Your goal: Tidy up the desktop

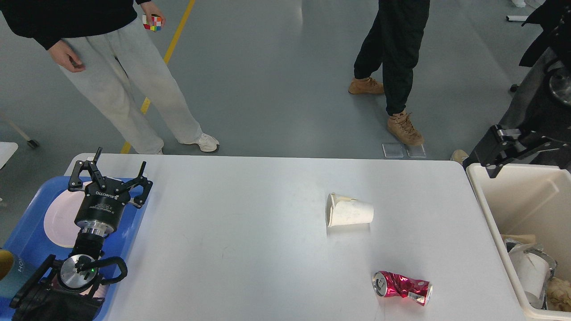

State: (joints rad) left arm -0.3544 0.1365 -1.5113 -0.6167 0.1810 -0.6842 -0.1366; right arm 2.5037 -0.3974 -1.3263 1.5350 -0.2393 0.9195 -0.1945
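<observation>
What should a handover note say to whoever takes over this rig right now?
Left gripper: fingers open, empty, above the blue tray.
Right gripper: over the cream bin's far corner, state unclear, nothing visibly held.
On the desktop: a paper cup on its side, and a crushed red can nearer me.
Done: some trash is in the bin.
Left: cup and can.

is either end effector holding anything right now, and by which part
Nothing is held. The left end effector is open over the blue tray; the right end effector is empty above the cream bin.
</observation>
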